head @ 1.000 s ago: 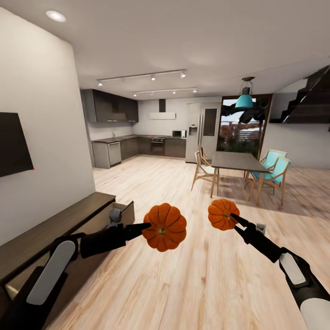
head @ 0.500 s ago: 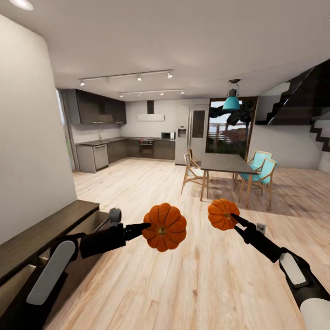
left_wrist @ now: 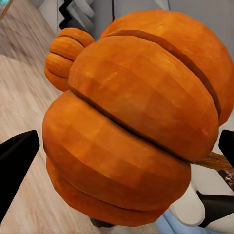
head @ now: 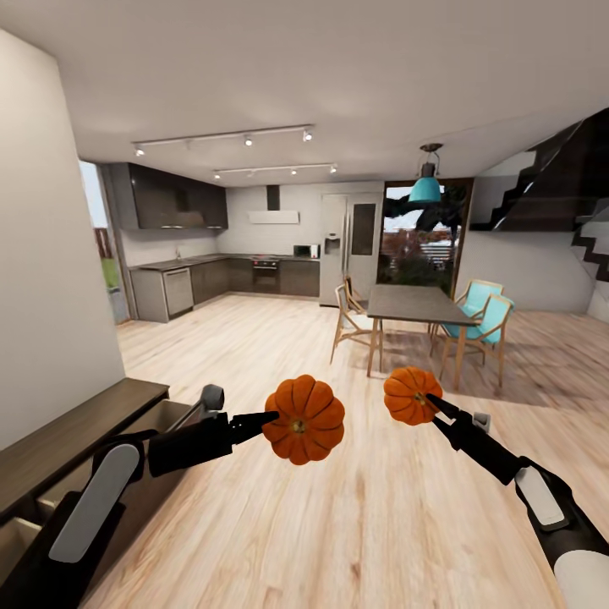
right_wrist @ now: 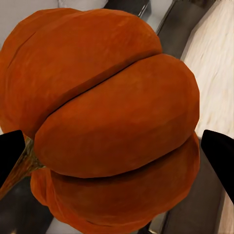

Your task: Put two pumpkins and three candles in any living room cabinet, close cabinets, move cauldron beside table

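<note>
Two orange ribbed pumpkins hang in front of me above the plank floor. My left gripper is shut on the bigger-looking pumpkin, which takes up most of the left wrist view between the black fingers. My right gripper is shut on the other pumpkin, seen close in the right wrist view. The dark brown cabinet runs along the wall at lower left, beside my left arm, with a drawer pulled out. Candles, cauldron and coffee table are out of view.
A white wall rises at the left. Ahead, open plank floor leads to a dark kitchen. A dining table with wooden and teal chairs stands at centre right, a staircase beyond it.
The whole picture has shifted: the camera turned right, so the wall TV left the view and the cabinet slid leftward. Both grippers keep the pumpkins in the same pose.
</note>
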Robot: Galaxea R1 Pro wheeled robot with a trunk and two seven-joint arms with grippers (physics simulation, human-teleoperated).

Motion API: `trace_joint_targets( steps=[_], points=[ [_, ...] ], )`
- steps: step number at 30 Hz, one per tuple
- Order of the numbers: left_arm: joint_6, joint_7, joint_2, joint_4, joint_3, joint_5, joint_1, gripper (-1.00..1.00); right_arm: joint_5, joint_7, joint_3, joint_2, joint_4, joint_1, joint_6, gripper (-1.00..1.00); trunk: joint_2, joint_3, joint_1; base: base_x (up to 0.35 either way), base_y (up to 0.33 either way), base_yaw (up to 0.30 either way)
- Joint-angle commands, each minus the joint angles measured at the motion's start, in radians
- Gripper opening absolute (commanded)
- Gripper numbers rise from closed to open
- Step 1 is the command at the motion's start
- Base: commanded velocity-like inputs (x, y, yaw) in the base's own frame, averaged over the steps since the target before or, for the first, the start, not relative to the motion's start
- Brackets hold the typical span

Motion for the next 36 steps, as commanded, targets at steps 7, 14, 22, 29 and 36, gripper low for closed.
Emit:
trace_joint_targets(
  steps=[7, 14, 22, 29, 36],
  points=[
    [0.004, -0.007, 0.0, 0.0, 0.0, 0.009, -0.001, -1.0, -0.012, 0.001, -0.003, 0.0, 0.0, -0.001, 0.011, -1.0, -0.001, -0.001, 0.001, 0.307, -0.113, 0.0],
    [0.004, -0.006, 0.0, 0.0, 0.0, 0.009, -0.001, -1.0, -0.012, 0.001, -0.003, 0.0, 0.0, -0.001, 0.011, -1.0, -0.001, -0.001, 0.001, 0.287, -0.164, 0.0],
    [0.004, -0.005, 0.0, 0.0, -0.001, 0.009, -0.001, -1.0, -0.012, 0.0, -0.003, 0.0, 0.0, -0.001, 0.011, -1.0, -0.001, -0.001, 0.001, 0.272, -0.178, 0.0],
    [0.004, -0.005, 0.0, 0.0, -0.001, 0.009, -0.001, -1.0, -0.012, 0.0, -0.003, 0.0, 0.0, -0.001, 0.01, -1.0, -0.001, -0.001, 0.001, 0.266, -0.189, 0.0],
    [0.004, -0.005, 0.0, 0.001, -0.001, 0.009, -0.001, -1.0, -0.011, -0.001, -0.003, 0.0, 0.001, -0.001, 0.008, -1.0, -0.001, -0.001, 0.001, 0.264, -0.194, 0.0]
  ],
)
